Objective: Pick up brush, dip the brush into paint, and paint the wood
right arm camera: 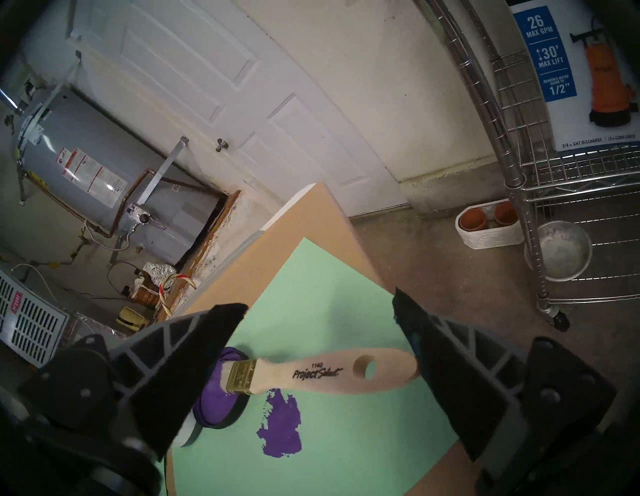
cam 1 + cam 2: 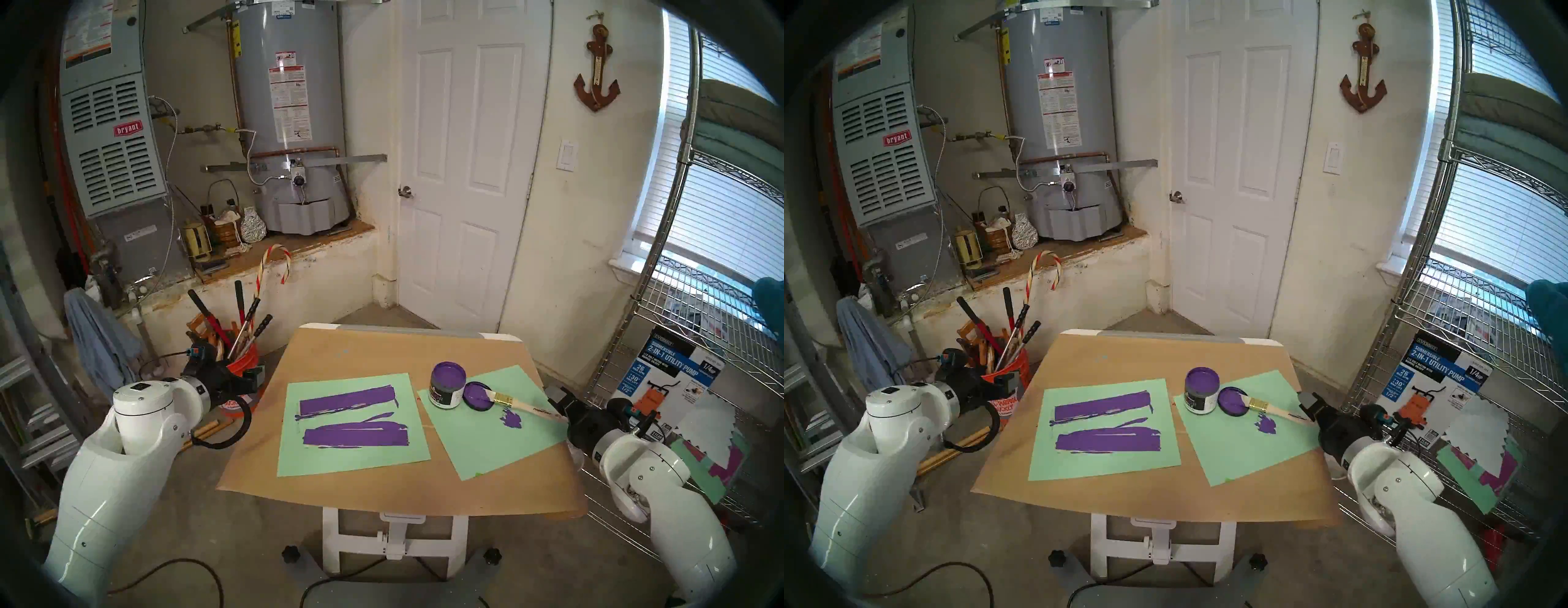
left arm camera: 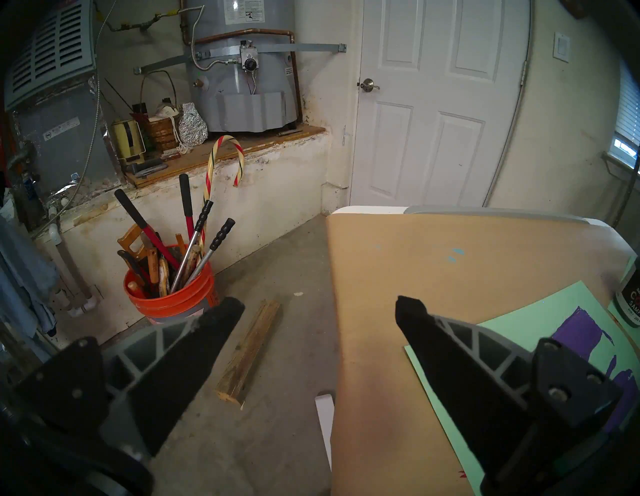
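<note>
The brush (image 1: 311, 375) lies on the right green sheet, its purple bristles resting on the dark lid (image 2: 477, 397). Its pale handle (image 2: 534, 408) points at my right gripper (image 2: 558, 407). That gripper (image 1: 317, 304) is open around the handle, whose end touches one finger's inner face; the other finger stands clear. The open jar of purple paint (image 2: 447, 384) stands just left of the lid. Two purple bars lie on the left green sheet; the upper, shorter one (image 2: 348, 399) looks like the wood, though no ribs show. My left gripper (image 3: 318, 304) hangs open and empty off the table's left edge.
The table (image 2: 382, 352) is covered in brown paper. A purple blot (image 2: 511, 420) marks the right sheet near the handle. An orange bucket of tools (image 2: 244, 361) stands on the floor by the left arm. A wire shelf (image 2: 700, 361) is close behind the right arm.
</note>
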`<state>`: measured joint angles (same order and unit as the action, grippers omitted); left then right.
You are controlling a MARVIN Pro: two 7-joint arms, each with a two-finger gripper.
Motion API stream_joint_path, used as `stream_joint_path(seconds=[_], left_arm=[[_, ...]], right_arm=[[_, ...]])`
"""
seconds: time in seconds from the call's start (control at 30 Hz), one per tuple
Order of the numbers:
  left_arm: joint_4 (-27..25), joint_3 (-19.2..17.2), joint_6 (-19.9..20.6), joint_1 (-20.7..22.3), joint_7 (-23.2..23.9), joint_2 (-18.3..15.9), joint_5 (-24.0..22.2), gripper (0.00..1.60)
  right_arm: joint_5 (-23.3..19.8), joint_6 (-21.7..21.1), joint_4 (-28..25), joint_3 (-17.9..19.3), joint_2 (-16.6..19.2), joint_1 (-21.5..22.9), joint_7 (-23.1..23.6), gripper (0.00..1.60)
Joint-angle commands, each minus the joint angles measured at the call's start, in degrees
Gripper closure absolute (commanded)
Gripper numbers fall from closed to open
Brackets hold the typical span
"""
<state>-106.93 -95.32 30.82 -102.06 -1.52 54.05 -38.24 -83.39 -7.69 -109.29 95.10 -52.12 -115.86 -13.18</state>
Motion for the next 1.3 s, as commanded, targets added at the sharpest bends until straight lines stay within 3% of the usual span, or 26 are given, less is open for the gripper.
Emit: stream_joint_path(seconds=[0.0,0.3,0.53,0.7,1.03,1.27], left_arm=[[-0.9,-0.6,-0.1,0.2,-0.1,-0.1,-0.1,0.00],[-0.9,-0.6,-0.1,0.2,-0.1,-0.1,-0.1,0.00],[-0.9,-0.5,-0.2,0.3,-0.1,-0.1,-0.1,0.00],[-0.7,-0.5,-0.2,0.4,0.0,-0.1,-0.1,0.00],[-0.6,-0.3,-0.2,0.5,0.0,-0.1,0.0,0.00],[-0.5,-0.3,-0.2,0.5,0.0,-0.1,0.0,0.00]], right_arm=[[0.1,0.2,-1.3,0.9,0.4,0.0,0.4,0.00],[0.5,0.9,-1.1,2.1,0.9,-0.8,1.3,0.00],[4.9,4.7,-4.3,3.9,1.2,-2.2,4.2,0.00],[9.8,6.7,-8.5,3.6,2.5,-0.5,3.8,0.00],[20.3,6.0,-15.4,-2.7,6.5,6.7,2.0,0.00],[28.0,3.5,-19.9,-8.0,8.0,11.0,-2.1,0.00]])
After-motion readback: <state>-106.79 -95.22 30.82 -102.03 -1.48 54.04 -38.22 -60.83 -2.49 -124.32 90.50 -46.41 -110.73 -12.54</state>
